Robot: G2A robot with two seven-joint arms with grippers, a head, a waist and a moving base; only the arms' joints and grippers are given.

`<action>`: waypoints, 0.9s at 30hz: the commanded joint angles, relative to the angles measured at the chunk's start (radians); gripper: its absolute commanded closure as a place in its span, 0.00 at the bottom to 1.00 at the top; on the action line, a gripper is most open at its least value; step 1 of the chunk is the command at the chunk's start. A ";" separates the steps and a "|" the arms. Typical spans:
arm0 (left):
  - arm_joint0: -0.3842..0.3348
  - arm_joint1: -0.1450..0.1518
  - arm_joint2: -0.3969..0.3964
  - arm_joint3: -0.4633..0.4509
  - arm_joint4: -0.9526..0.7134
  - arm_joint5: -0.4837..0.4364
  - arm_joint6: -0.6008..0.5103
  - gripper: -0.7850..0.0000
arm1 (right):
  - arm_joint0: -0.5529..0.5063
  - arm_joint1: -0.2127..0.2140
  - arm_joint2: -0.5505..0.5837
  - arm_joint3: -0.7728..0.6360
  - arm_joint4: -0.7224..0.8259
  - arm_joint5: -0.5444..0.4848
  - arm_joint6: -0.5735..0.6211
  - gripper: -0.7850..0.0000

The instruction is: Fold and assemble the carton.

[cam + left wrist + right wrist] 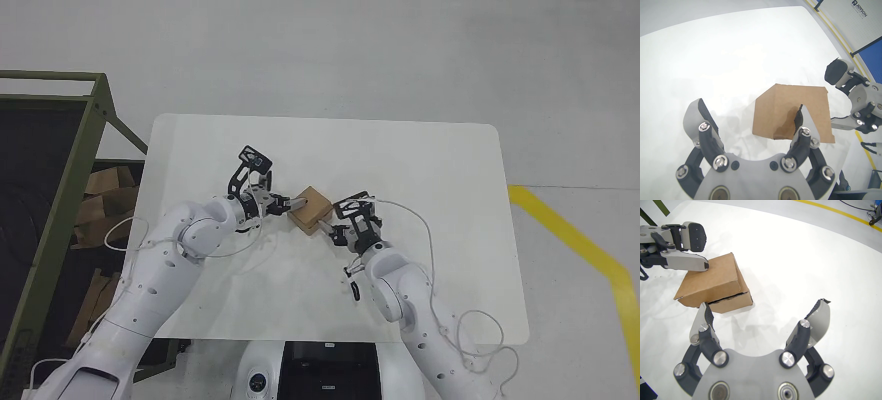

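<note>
Left end effector (pixel 751 106): spread wide, gripping nothing. One finger lies flat on the carton (pixel 715 285) top panel near an edge and looks to be in contact, probably pinning it down. The other finger hangs off to the side over bare surface (pixel 430 150), clear of the cardboard.

Right end effector (pixel 763 304): also wide open, nothing held. One fingertip sits right at the carton's side face, at the low end of the flap seam. Left wrist view suggests it meets the carton's edge, but can't confirm contact. The second finger is well clear over the surface.

The carton sits mid-surface between the two arms, resting on its base.

Progress, my read:
- Done: the body is erected into a box shape. The top panel is folded over and the end panel on the visible side is folded in.
- Not done: a dark, ragged gap runs along the seam on the side facing the right arm, so that flap isn't fully seated. The top also sits slightly slanted rather than square.
- No open gap visible: the side facing the left arm, which shows a plain cardboard face.

Late stage overall. What's left looks like pressing that seam shut while the left finger holds the top down. Risk: with neither end effector gripping, a side push could slide the carton.
</note>
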 commanded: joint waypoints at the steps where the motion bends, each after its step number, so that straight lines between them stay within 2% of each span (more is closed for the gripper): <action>1: -0.002 0.000 -0.004 0.008 -0.020 -0.016 -0.007 0.00 | 0.000 -0.001 0.001 0.000 0.005 0.007 -0.003 0.00; 14: -0.036 -0.001 -0.014 0.071 -0.203 -0.112 -0.112 0.00 | 0.000 0.000 -0.003 -0.002 -0.003 0.003 -0.003 0.00; 27: -0.051 0.002 -0.029 0.104 -0.265 -0.132 -0.145 0.00 | -0.031 0.006 0.030 -0.050 -0.008 0.020 -0.018 0.00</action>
